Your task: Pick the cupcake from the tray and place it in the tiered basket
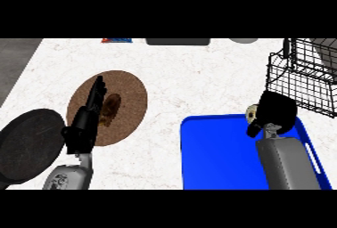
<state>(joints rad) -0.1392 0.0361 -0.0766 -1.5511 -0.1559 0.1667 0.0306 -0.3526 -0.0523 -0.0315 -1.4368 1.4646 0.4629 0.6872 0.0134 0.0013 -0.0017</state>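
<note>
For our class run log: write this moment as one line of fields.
right hand: curled on cupcake over blue tray | left hand: open, resting | tiered basket: cupcake not yet in

Kitchen: pale marble counter [191, 75], wire tiered basket [304, 75] (black), blue tray [211, 156].

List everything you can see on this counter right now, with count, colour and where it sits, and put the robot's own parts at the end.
counter: one, white marbled, fills the view
tray: one, blue, lower right
cupcake: one, pale, mostly hidden at the tray's far edge under the right hand
tiered basket: one, black wire, upper right
round mat: one, brown, left of centre
brown item: one, on the mat, kind unclear
dark round disc: one, lower left
left hand: one, black, fingers straight, over the mat
right hand: one, black, curled round the cupcake
</note>
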